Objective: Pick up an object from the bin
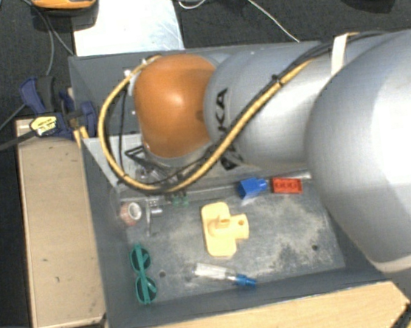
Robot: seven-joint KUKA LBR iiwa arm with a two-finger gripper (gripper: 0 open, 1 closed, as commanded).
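My gripper (153, 201) low under orange wrist cover (172, 104), upper left of grey bin (288, 235). Jaws released or clenched: cannot tell. Small brownish cylinder (131, 212) just left of me, nearest. Yellow plastic piece (223, 229) mid-frame. Blue block (252, 187), red block (287, 184) to right. Green toy glasses (142, 273) lower left. Blue-capped tube (223, 275) bottom centre.

Arm (350, 127): one, silver-grey, with thick rounded links, entering from the right and lower right and stretched leftward. Orange cover (172, 104): domed, capping the arm's far end, angled downward. Cable (258, 105): yellow-and-black, run along the last link, looped round the left of the cover and back beneath it. Gripper (150, 180): dark hardware partly showing under the cover's lower edge, mostly hidden.
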